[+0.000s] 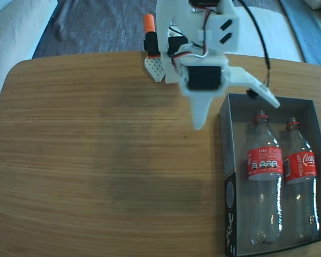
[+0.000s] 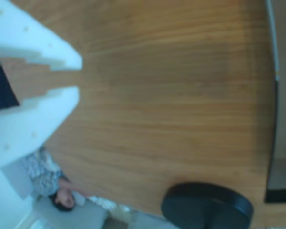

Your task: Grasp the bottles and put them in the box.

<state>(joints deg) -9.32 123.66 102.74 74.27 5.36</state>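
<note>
Two clear bottles with red labels lie side by side in the box (image 1: pixel 223 160), necks toward the far side. One bottle (image 1: pixel 265 160) is on the left and the other bottle (image 1: pixel 300 163) on the right in the fixed view. My white gripper (image 1: pixel 235 111) hangs shut over the box's far left corner, holding nothing. The fingers point down over bare wood left of the box, and the wrist camera's mount reaches over the box's far wall. In the wrist view white fingers (image 2: pixel 38 47) fill the left edge above the wooden table (image 2: pixel 171 95).
The arm's base, with an orange and black part (image 1: pixel 150 32), stands at the table's far edge. In the wrist view a dark box edge (image 2: pixel 276 124) runs down the right side, a black round object (image 2: pixel 207 207) sits low, and a person (image 2: pixel 57 191) lies beyond the table.
</note>
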